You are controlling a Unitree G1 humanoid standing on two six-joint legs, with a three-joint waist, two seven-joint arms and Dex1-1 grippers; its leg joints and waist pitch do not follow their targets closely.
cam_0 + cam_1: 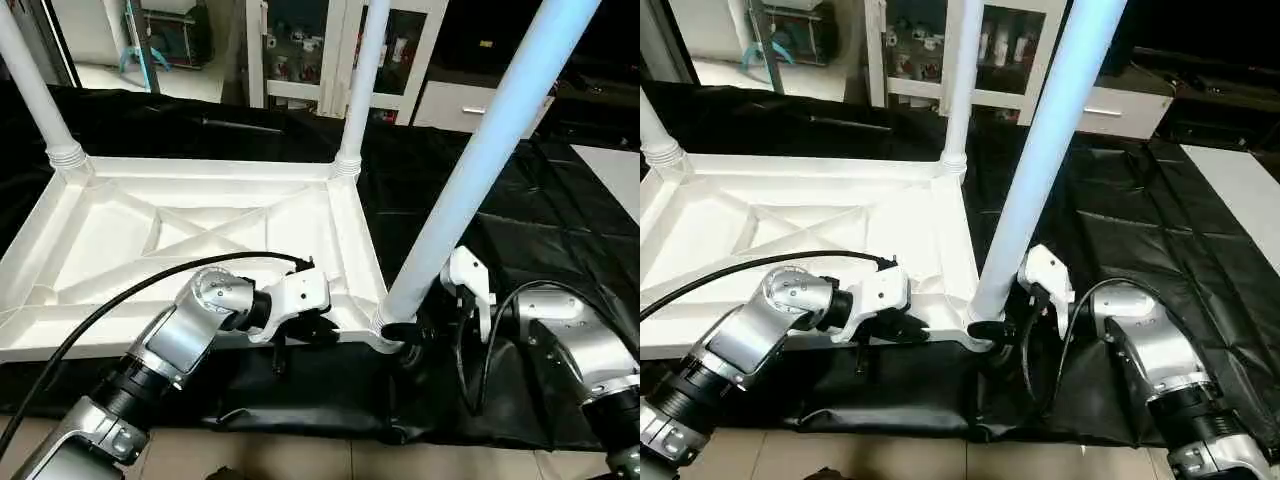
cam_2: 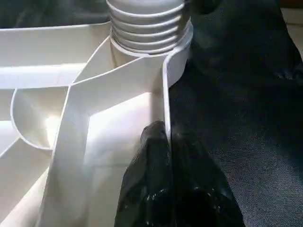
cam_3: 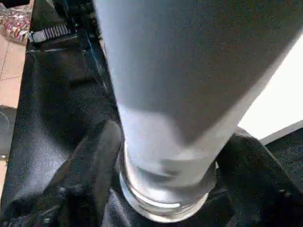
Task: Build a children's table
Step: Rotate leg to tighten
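Observation:
The white tabletop (image 1: 190, 235) lies upside down on black cloth, X-ribs facing up. Two legs stand upright in its far corners, one on the left (image 1: 35, 95) and one on the right (image 1: 360, 85). A third leg (image 1: 490, 150) rises tilted from the near right corner socket (image 1: 385, 325). My right gripper (image 1: 400, 332) is shut on this leg just above its threaded end (image 3: 163, 198), one finger (image 3: 97, 151) on each side. My left gripper (image 1: 318, 328) is shut on the tabletop's near rim (image 2: 165, 90), close to that same corner.
Black padded cloth (image 1: 480, 200) covers the work surface, with its front edge bunched below the tabletop. A black cable (image 1: 150, 280) from my left arm arcs over the tabletop. Glass-door cabinets (image 1: 300, 50) stand behind. A white slab (image 1: 612, 170) lies at the far right.

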